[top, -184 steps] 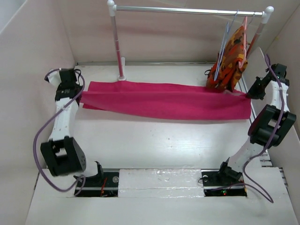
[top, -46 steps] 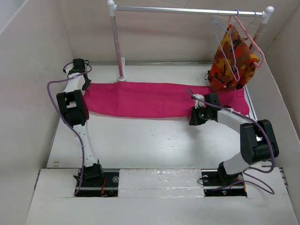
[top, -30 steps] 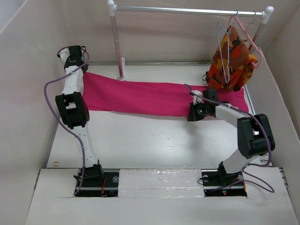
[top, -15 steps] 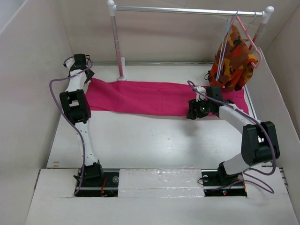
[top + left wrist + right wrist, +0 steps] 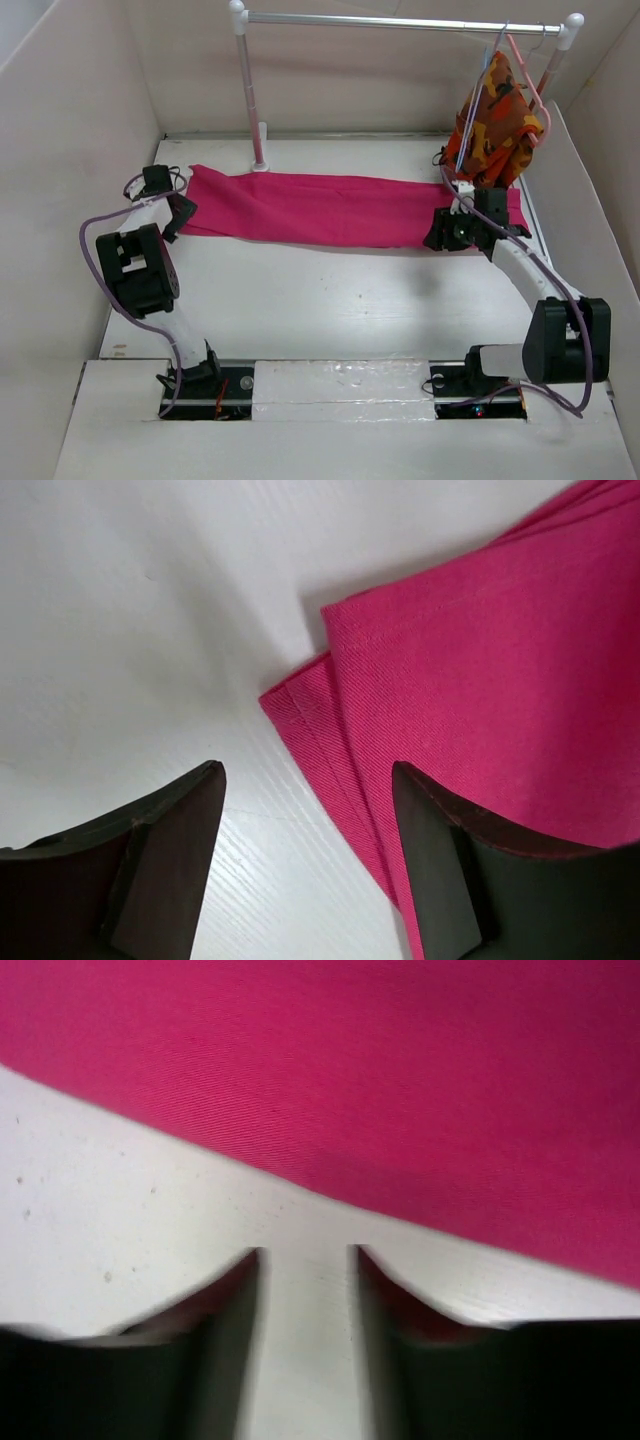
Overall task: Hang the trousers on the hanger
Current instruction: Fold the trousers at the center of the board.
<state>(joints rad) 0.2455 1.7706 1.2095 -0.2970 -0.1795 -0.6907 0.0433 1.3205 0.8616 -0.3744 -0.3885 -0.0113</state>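
Left wrist view: the left gripper (image 5: pixel 305 780) is spread wide over the folded corner of the trousers (image 5: pixel 480 680), one finger above cloth, the other above bare table (image 5: pixel 120 600); nothing is pinched.
Right wrist view: the right gripper (image 5: pixel 307 1255) is slightly parted over the table, just short of the trousers' near edge, holding nothing.
Trousers: laid flat in a long band on the table below the rail (image 5: pixel 400 22), from its left post to under its right end.
Hanger: the hanger (image 5: pixel 479 100) hangs at the rail's right end, against the patterned garment (image 5: pixel 495 115) and a pink hanger (image 5: pixel 530 90).
Risk, left: the corner is two stacked layers, so a shallow pinch may catch only the top one and let the fold open.
Risk, right: the jaws sit off the cloth, so closing here would probably grab nothing.
Risk, rail end: the hanger is crowded by the garment, so a reach could snag it.
Change: half a second ago the right gripper was nearer the rail's middle; it is now nearer the right end. The left gripper has dropped to the corner.
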